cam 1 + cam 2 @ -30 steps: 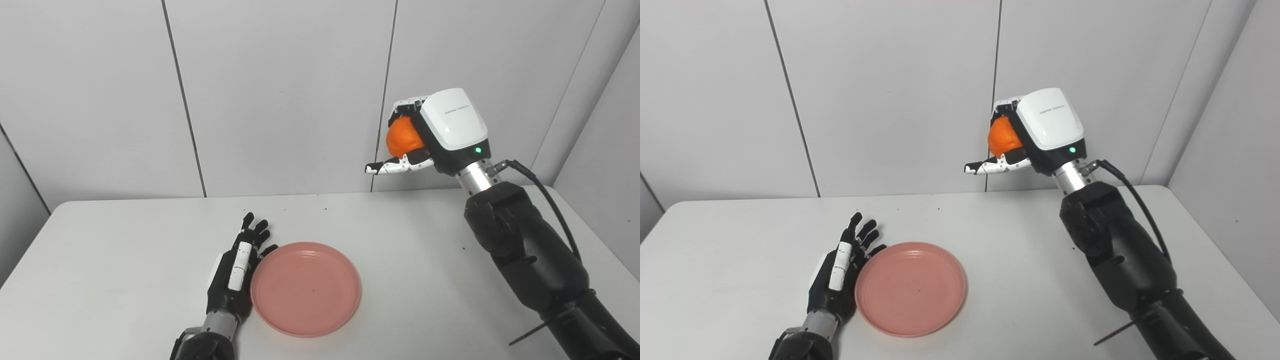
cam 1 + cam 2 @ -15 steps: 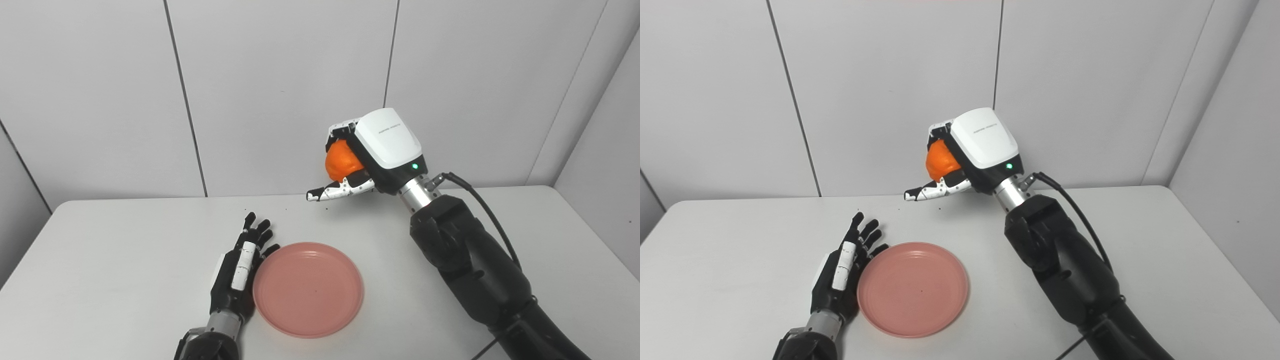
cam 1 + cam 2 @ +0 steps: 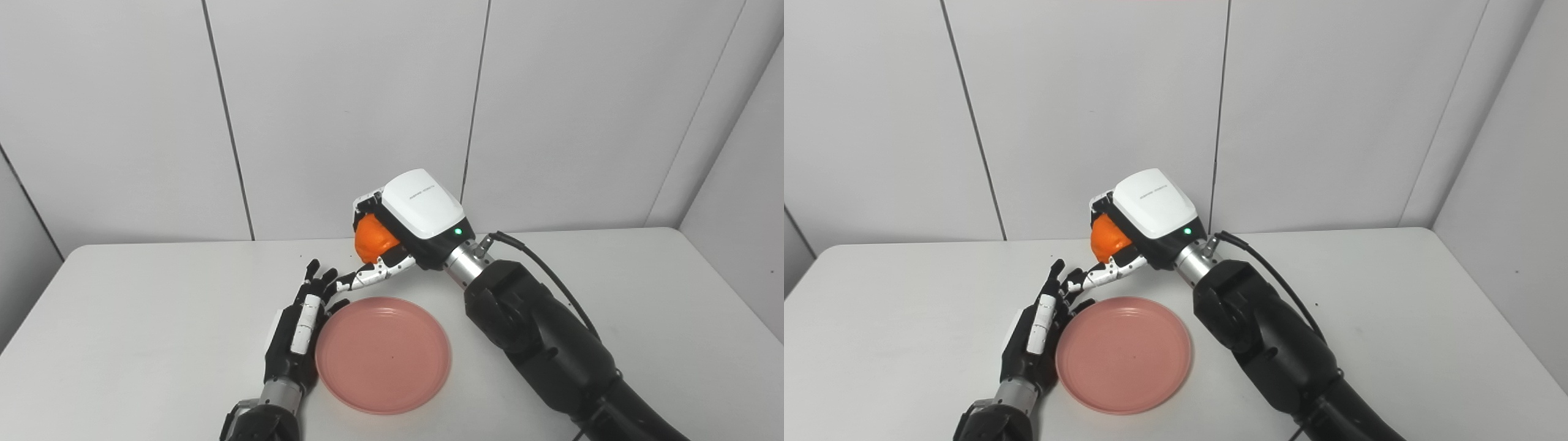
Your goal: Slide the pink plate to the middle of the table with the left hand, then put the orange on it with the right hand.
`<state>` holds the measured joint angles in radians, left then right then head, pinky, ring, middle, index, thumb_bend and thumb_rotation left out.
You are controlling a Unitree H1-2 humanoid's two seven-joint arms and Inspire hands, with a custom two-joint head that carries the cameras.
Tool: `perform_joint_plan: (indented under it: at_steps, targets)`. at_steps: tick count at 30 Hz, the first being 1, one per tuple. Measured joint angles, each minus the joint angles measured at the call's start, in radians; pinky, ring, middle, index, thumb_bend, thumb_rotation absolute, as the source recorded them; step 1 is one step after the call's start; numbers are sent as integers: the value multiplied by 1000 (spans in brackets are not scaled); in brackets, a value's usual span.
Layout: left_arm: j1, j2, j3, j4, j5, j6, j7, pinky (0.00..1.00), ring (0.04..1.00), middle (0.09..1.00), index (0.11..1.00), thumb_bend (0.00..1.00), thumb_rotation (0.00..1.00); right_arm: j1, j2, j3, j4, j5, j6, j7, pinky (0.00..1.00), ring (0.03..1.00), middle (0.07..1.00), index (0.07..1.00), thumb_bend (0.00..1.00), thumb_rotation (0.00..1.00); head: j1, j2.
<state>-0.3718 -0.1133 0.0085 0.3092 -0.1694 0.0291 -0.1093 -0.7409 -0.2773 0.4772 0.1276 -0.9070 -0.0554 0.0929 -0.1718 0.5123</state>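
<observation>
Pink plate point(image 3: 384, 355) sat flat on the white surface point(image 3: 122, 331), roughly mid-width, toward the near edge. Left eye view: left robot hand point(image 3: 298, 327) lay edge-on just beside the plate's left rim, fingers straight and spread, grasping nothing; actual rim contact not resolvable. Right robot hand point(image 3: 398, 229) was raised off the surface behind the plate's far-left edge, fingers wrapped around the orange point(image 3: 372, 239). One black-and-white finger stuck out straight toward the left hand's fingertips, tip appearing right next to them. Orange was held in the air, clear of the plate, up and behind its far rim.

Right eye view: same layout. Plate point(image 3: 1124, 354) was bare; left robot hand point(image 3: 1036, 337) was slack and flat along its left rim. Right robot hand point(image 3: 1139, 223) was clenched on the orange point(image 3: 1105, 239), green LED lit on the wrist housing, black cable running back along the forearm.
</observation>
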Motion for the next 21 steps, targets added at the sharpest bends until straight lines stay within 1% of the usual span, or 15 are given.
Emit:
perform_joint_plan:
  at_steps: [2, 4, 5, 6, 7, 10, 12, 13, 16, 18, 21]
  targets:
    - [0, -2, 1, 0, -1, 0, 0, 872, 952, 945, 1000, 990, 866, 13, 2, 13, 15, -4, -3, 11, 224, 279, 334, 344, 702, 856, -2, 3]
    - [0, -2, 2, 0, -1, 0, -1, 866, 952, 945, 1000, 999, 879, 22, 6, 23, 48, -8, -12, 8, 223, 273, 329, 346, 704, 856, -3, 3]
    - [0, -2, 2, 1, -1, 0, -2, 858, 953, 946, 1000, 1000, 882, 25, 7, 27, 72, -9, -22, 5, 225, 279, 336, 389, 689, 848, -5, 3]
    - [0, -2, 2, 1, -1, 0, -3, 847, 953, 947, 1000, 999, 883, 27, 6, 34, 92, -10, -35, 4, 221, 279, 339, 408, 687, 864, -5, 3]
    - [0, -1, 3, 2, -1, 0, -6, 842, 953, 948, 1000, 997, 883, 27, 5, 44, 117, -11, -52, 1, 226, 286, 347, 418, 687, 874, -3, 3]
    - [0, -1, 3, 2, -1, -1, -8, 839, 955, 950, 1000, 987, 873, 28, 8, 67, 180, -12, -89, 0, 232, 296, 359, 418, 682, 849, -3, 6]
    - [0, -1, 4, 2, -2, -1, -9, 840, 967, 986, 1000, 983, 871, 29, 15, 68, 210, -10, -106, -3, 254, 321, 383, 459, 670, 841, -8, 6]
    - [0, -1, 4, 2, -1, -1, -9, 840, 969, 991, 1000, 984, 871, 31, 18, 68, 218, -9, -109, -3, 257, 325, 386, 463, 669, 841, -8, 6]
    - [0, 0, 4, 3, -1, -2, -10, 821, 985, 999, 1000, 984, 875, 38, 31, 68, 226, -5, -110, -3, 248, 311, 371, 442, 672, 819, -8, 6]
    - [-1, 0, 4, 3, -1, -2, -10, 799, 997, 1000, 1000, 961, 871, 45, 42, 68, 240, -3, -110, -2, 245, 304, 368, 439, 662, 797, -11, 6]
    - [-2, 0, 3, 6, -1, -2, -14, 807, 1000, 1000, 1000, 953, 874, 60, 54, 68, 248, -1, -110, 1, 232, 292, 353, 413, 654, 792, -11, 8]
